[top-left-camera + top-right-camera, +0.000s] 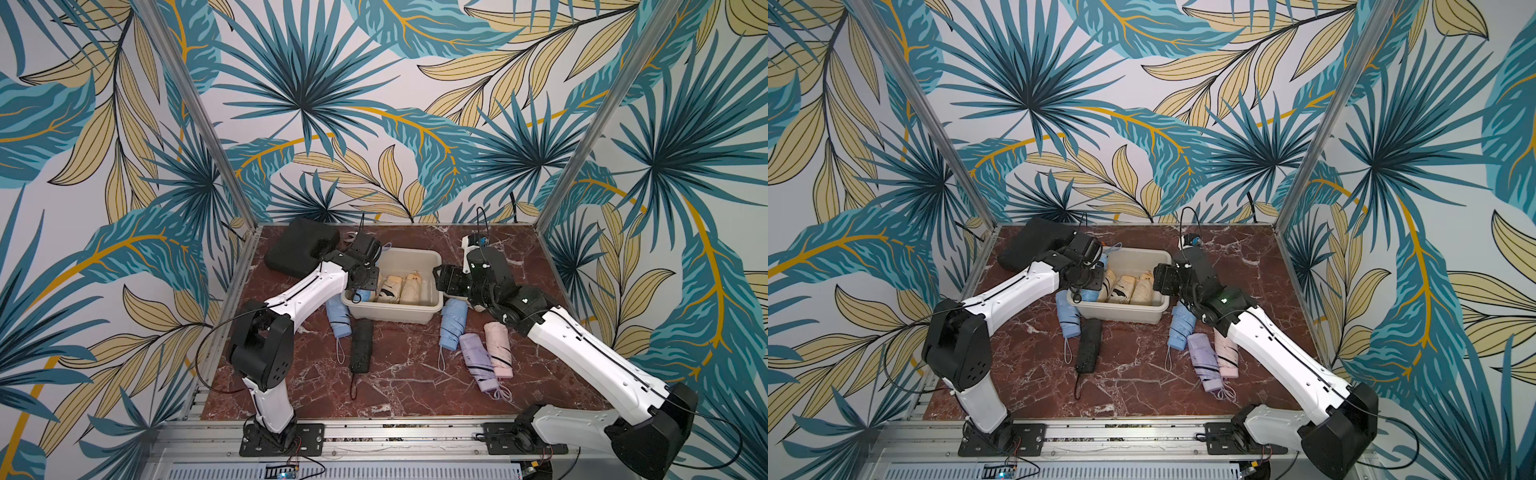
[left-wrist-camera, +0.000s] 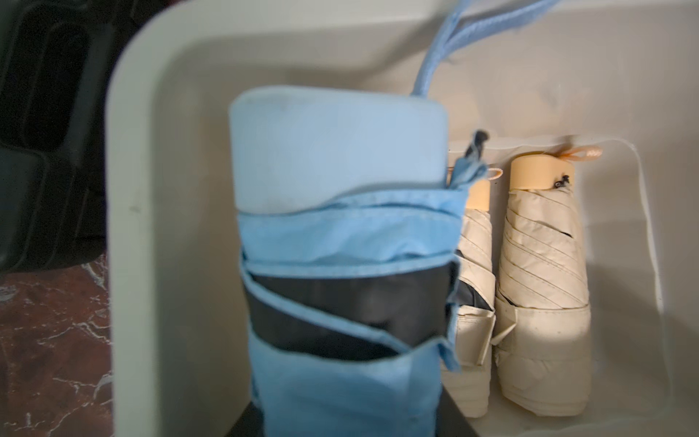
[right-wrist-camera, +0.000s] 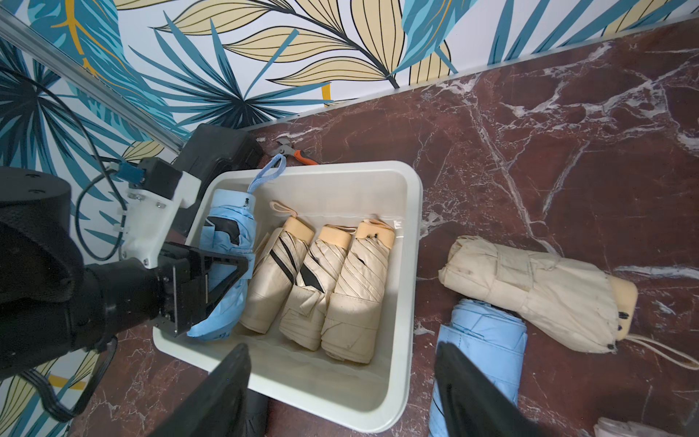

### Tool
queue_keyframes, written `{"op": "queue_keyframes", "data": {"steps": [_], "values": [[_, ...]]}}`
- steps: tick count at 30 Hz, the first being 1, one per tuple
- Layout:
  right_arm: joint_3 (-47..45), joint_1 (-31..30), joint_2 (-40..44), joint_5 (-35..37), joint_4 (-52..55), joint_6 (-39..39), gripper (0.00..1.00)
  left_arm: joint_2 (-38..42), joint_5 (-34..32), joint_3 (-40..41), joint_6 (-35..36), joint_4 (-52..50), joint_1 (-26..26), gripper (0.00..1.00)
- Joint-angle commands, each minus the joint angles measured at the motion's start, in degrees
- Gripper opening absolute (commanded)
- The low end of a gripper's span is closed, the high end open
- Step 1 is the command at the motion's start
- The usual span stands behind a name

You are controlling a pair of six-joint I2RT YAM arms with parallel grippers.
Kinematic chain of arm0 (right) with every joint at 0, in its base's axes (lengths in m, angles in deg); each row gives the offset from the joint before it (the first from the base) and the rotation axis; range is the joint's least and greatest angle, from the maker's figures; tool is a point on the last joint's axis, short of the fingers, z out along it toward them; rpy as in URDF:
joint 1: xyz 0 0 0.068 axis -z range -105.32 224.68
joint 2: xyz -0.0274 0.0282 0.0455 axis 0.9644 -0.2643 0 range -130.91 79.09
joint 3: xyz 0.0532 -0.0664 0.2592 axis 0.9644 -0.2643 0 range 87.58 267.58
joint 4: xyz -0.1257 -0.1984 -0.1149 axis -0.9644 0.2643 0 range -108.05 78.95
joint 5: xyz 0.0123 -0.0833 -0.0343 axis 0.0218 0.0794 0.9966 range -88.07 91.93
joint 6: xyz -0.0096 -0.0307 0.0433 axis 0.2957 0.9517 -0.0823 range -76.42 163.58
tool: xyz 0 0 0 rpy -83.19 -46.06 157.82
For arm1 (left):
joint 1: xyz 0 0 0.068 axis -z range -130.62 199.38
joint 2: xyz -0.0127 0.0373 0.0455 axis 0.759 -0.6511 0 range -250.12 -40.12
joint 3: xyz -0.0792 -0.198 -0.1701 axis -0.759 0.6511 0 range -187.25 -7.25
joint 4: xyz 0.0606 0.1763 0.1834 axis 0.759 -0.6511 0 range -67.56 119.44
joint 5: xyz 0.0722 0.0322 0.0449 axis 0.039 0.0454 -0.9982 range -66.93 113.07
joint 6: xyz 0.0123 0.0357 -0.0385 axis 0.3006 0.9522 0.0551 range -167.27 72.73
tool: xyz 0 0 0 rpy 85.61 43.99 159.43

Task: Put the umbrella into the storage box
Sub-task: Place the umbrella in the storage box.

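Observation:
The off-white storage box (image 1: pixel 390 312) (image 1: pixel 1117 314) stands mid-table. Three cream folded umbrellas (image 3: pixel 314 287) (image 1: pixel 399 286) lie side by side in it. My left gripper (image 1: pixel 368 286) (image 3: pixel 212 272) is shut on a light blue folded umbrella (image 2: pixel 340 234) (image 3: pixel 227 234), held inside the box at its left end, beside the box wall (image 2: pixel 159 227). Its blue wrist strap (image 3: pixel 270 172) hangs over the far rim. My right gripper (image 3: pixel 340 393) (image 1: pixel 440 282) hovers open over the box's right near corner, with nothing between its fingers.
On the table lie a blue umbrella (image 1: pixel 338 318) and a black one (image 1: pixel 360 345) front left of the box. Blue (image 1: pixel 451 328), lilac (image 1: pixel 478 361) and pink (image 1: pixel 498 349) ones lie front right. A cream one (image 3: pixel 529 287) lies right of the box. A black case (image 1: pixel 297 249) sits back left, by pliers (image 3: pixel 299 153).

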Motion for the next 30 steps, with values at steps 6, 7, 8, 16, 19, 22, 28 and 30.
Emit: {"op": "queue_keyframes", "data": {"steps": [6, 7, 8, 16, 19, 22, 28, 30], "values": [[0.39, -0.21, 0.84, 1.53, -2.73, -1.59, 0.79, -1.18, -4.65, -1.26, -2.91, 5.01, -0.13, 0.63], [0.49, -0.15, 1.04, 1.91, -2.56, -1.44, 0.80, -1.30, -4.88, -1.26, -3.04, 5.37, -0.09, 0.66], [0.57, -0.14, 1.28, 2.34, -2.47, -1.12, 0.79, -1.28, -4.93, -1.26, -3.12, 5.63, -0.09, 0.69], [3.12, -0.20, 1.68, 4.13, 3.72, 1.57, 0.81, 3.55, -2.93, 0.04, -4.38, 7.59, -0.13, 0.82], [3.08, -0.17, 1.77, -1.91, 3.64, 4.95, 0.81, 9.30, 2.93, 5.13, -5.01, 15.23, -0.39, 0.84], [2.95, -0.22, 1.81, -8.85, 3.04, 7.38, 0.80, 16.53, 5.35, 12.24, -7.72, 23.76, -0.69, 0.84], [1.48, -0.57, 1.86, -16.11, 2.03, 9.68, 0.80, 31.00, 5.20, 24.94, -13.05, 36.03, -1.40, 0.85], [0.60, -0.81, 1.86, -18.01, 0.91, 10.07, 0.79, 34.87, 3.72, 27.65, -13.80, 36.39, -1.65, 0.85]]}}
